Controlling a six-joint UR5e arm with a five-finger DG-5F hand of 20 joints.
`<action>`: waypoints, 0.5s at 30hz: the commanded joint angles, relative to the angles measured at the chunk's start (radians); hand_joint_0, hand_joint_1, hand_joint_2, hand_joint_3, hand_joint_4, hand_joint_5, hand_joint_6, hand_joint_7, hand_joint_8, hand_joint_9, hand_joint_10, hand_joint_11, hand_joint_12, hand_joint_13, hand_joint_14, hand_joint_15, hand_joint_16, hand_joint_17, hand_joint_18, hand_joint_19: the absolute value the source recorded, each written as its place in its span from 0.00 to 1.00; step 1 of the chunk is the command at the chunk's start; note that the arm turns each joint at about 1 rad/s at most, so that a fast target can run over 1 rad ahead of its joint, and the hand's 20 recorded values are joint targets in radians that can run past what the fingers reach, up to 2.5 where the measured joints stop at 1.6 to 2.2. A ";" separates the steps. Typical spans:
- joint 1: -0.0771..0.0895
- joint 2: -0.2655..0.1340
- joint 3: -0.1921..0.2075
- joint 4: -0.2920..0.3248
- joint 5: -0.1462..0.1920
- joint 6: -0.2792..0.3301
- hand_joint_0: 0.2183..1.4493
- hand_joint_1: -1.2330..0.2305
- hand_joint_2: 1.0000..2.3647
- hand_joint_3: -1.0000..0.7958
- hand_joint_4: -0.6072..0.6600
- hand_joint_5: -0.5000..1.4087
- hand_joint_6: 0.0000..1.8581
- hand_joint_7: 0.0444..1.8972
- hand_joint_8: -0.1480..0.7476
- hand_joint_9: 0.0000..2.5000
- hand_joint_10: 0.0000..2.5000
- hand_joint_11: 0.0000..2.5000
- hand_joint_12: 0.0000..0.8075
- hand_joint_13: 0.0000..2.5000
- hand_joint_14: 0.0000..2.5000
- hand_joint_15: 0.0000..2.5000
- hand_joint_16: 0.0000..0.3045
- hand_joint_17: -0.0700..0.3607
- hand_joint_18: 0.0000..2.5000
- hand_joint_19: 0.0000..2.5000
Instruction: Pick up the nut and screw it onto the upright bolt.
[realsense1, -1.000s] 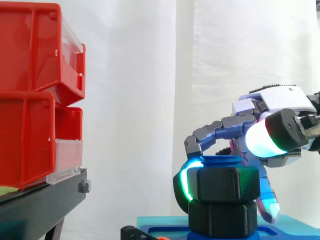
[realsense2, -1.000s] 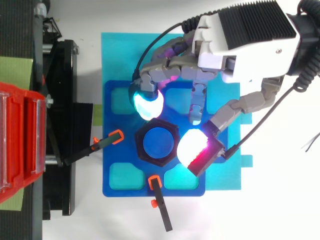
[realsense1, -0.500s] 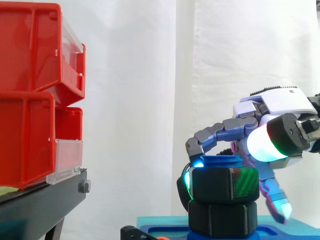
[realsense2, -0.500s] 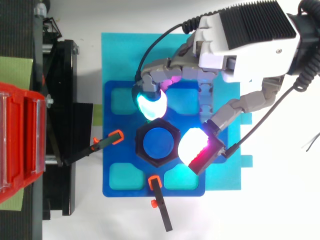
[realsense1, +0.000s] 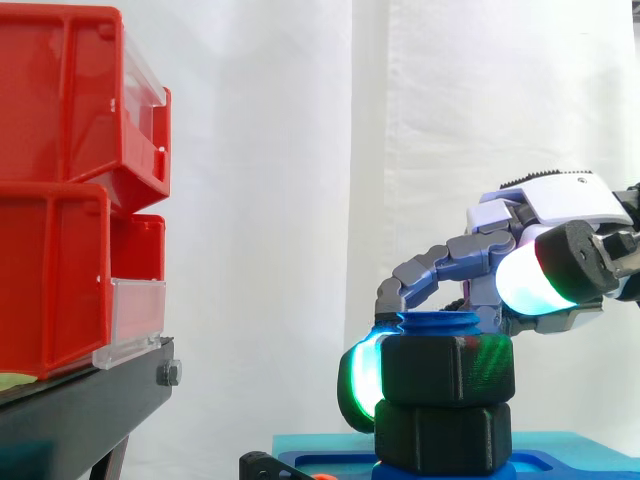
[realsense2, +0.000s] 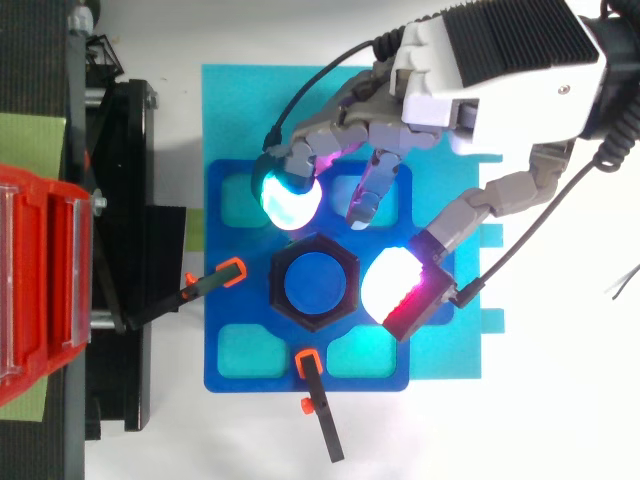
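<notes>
nut (realsense1: 447, 368): on the upright blue bolt (realsense2: 315, 285), atop a second black hex piece (realsense1: 445, 435) | hand (realsense1: 565, 205): reaches in from the right, close around the nut (real clamp or not, cannot tell) | side view: the two-hex stack, bolt tip just above | top view: bolt end centred in nut, blue tray (realsense2: 225, 370) beneath

Behind the work you have a white curtain (realsense1: 300, 150), hanging in soft vertical folds, evenly and brightly lit. On the left of the side view, two red bins (realsense1: 60, 110) are stacked, each with a clear front panel (realsense1: 130, 320). They sit on a black stand (realsense1: 80, 410). From above you see a white desk (realsense2: 540, 420). A pale green sheet (realsense2: 25, 140) lies beneath the bins.
</notes>
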 joint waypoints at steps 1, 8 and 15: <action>-0.009 0.000 0.019 -0.001 -0.011 0.000 0.18 0.50 0.00 0.28 0.65 0.20 0.27 0.39 0.49 0.46 0.00 0.02 0.43 0.28 0.00 0.02 0.17 0.43 0.21 0.08; -0.016 0.000 0.031 -0.014 -0.014 -0.001 0.18 0.50 0.00 0.28 0.64 0.18 0.27 0.36 0.48 0.41 0.00 0.00 0.45 0.26 0.00 0.01 0.18 0.44 0.19 0.08; -0.007 -0.001 0.028 -0.014 -0.011 -0.003 0.17 0.50 0.00 0.28 0.63 0.18 0.27 0.35 0.49 0.40 0.00 0.01 0.45 0.25 0.00 0.01 0.18 0.45 0.18 0.08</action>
